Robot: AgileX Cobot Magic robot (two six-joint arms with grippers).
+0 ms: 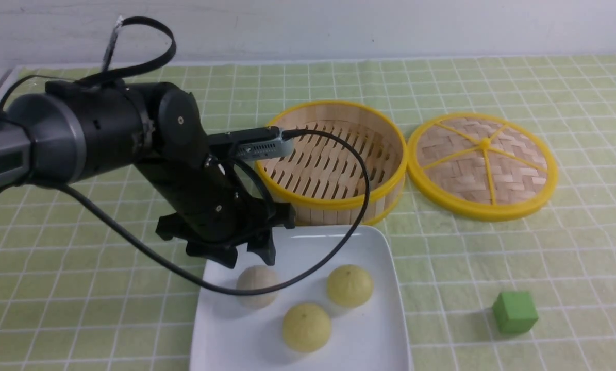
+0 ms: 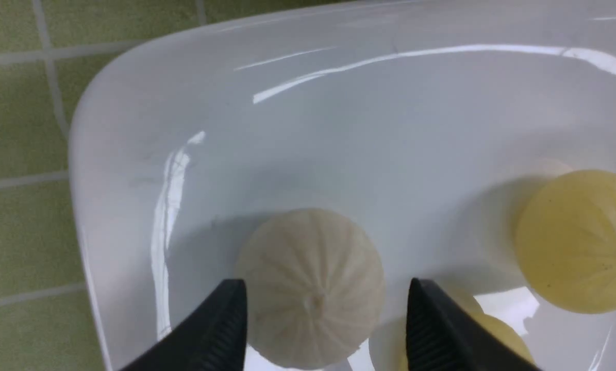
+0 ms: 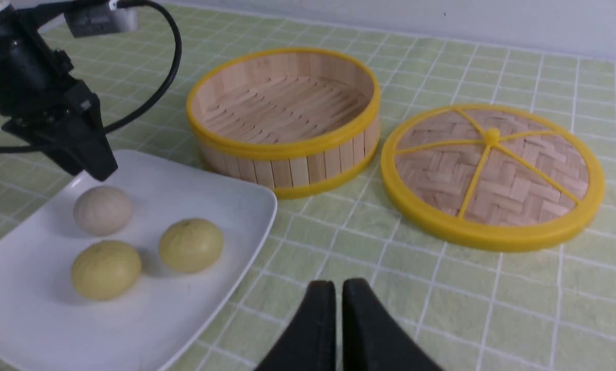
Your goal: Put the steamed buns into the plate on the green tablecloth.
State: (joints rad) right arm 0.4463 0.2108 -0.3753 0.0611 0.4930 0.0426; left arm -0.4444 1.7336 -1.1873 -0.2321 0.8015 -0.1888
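- Plate (image 1: 354, 350), white, square and glossy, with rounded corners and low rim, lying on the green tablecloth (image 1: 472, 268) with thin white grid lines; near edge cut by the front view
- Inside the plate, all three steamed buns, resting apart from one another
- Off-white bun (image 1: 257, 288), toward the far left corner of the plate, with fine creases meeting at the top
- Yellow bun with small dark top (image 1: 350, 286), toward the right rim of the plate
- Second yellow bun (image 1: 306, 327), around the middle of the plate and nearer to the camera than the other two
- Over the far left part of the plate, the left gripper (image 1: 247, 257), pointing down, fingers partly open and holding nothing, just near the off-white bun, with no touch to be seen
- To the right of the plate, in the right wrist view, the right gripper (image 3: 338, 288), fingers close together but slightly open, with a narrow gap and nothing held
- Just behind the plate, the round bamboo basket (image 1: 331, 203), yellow-rimmed, with slatted bottom and no bun inside
- Beyond the plate and to its right, the woven round lid (image 1: 462, 175), with yellow rim and spokes, lying flat
- To the right of the plate and well apart from it, the green cube (image 1: 515, 312)
- Across the front view of the plate, a looping black cable (image 1: 184, 275) from the left arm (image 1: 106, 129)
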